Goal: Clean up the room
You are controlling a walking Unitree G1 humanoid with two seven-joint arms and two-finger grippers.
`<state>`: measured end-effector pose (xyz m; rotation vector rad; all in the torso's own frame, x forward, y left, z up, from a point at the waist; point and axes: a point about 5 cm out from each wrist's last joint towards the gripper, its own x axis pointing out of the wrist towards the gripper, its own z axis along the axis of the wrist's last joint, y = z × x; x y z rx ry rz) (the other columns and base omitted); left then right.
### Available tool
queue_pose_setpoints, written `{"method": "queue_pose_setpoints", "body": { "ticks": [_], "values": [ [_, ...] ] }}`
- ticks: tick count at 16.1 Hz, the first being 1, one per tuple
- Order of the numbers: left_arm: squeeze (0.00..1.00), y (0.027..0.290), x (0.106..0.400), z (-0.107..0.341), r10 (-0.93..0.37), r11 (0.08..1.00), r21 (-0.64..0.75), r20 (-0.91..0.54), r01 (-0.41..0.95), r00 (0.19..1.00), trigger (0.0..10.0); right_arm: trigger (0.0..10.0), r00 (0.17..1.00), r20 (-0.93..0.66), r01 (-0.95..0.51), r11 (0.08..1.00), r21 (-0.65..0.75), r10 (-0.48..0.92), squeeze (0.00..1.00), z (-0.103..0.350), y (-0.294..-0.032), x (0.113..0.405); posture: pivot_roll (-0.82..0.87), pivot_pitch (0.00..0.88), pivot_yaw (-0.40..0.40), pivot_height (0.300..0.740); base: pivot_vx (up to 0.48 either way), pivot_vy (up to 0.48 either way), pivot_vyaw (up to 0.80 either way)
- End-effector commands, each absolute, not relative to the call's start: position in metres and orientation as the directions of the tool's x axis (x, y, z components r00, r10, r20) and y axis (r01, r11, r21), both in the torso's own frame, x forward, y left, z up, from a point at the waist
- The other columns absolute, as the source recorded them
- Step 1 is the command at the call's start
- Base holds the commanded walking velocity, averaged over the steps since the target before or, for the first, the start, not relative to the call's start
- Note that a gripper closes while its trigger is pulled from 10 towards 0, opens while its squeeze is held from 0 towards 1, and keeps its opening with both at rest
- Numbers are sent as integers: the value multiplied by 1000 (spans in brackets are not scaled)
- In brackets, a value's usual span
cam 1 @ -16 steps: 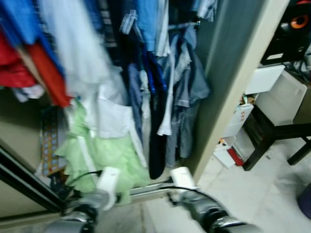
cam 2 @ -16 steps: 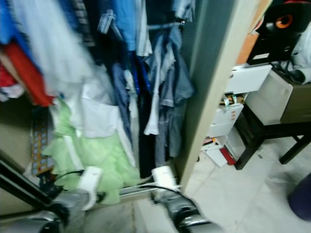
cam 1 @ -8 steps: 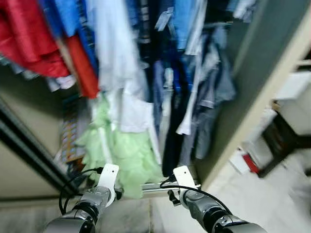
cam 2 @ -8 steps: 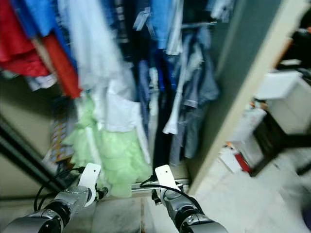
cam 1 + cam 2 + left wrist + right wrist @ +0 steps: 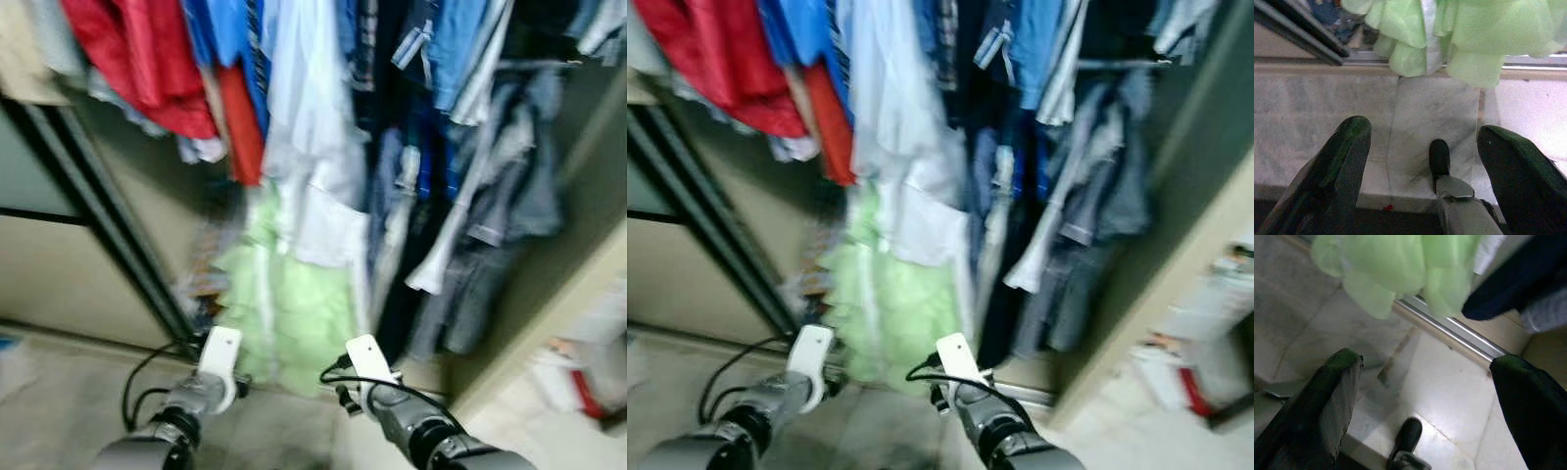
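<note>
Clothes: a blurred row hangs in the open wardrobe (image 5: 118, 264), red garment (image 5: 147, 59), white shirt (image 5: 309, 127), light green ruffled dress (image 5: 289, 304) lowest, hem near the floor track (image 5: 1449, 330)
Left gripper (image 5: 1422, 161): fingers spread wide, empty, above the marble floor (image 5: 1317, 112)
Right gripper (image 5: 1425, 396): spread wide, empty
Wrist views: green hem seen from close up
</note>
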<state>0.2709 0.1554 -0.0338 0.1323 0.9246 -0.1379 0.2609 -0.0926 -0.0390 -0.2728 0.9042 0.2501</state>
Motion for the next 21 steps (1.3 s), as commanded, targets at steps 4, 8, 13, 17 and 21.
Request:
{"method": "queue_pose_setpoints", "body": {
  "ticks": [4, 8, 13, 17, 21],
  "values": [
    [0, 156, 283, -23, -78, 986, 43, -731, 160, 677, 10000, 10000, 591, -799, -350, 928, -126, 115, 0, -39, -90, 261, -142, 0, 48, 740, 0, 0, 800],
    [0, 157, 284, -23, -75, 985, 53, -722, 163, 688, 10000, 10000, 592, -797, -354, 927, -126, 117, 0, -39, -89, 261, -139, 0, 50, 740, 0, 0, 800],
    [0, 153, 294, -13, -94, 985, 49, -648, 165, 756, 10000, 10000, 596, -794, -357, 925, -127, 121, 0, -38, -88, 262, -142, 0, 55, 740, 0, 0, 800],
    [0, 156, 298, -8, -40, 988, 93, -613, 123, 789, 10000, 10000, 600, -791, -359, 924, -131, 121, 0, -37, -88, 263, -141, 0, 56, 740, 0, 0, 800],
    [0, 156, 299, -7, -53, 987, 87, -604, 132, 795, 10000, 10000, 612, -781, -362, 921, -143, 120, 0, -35, -88, 265, -142, 0, 57, 740, 0, 0, 800]
  ]
}}
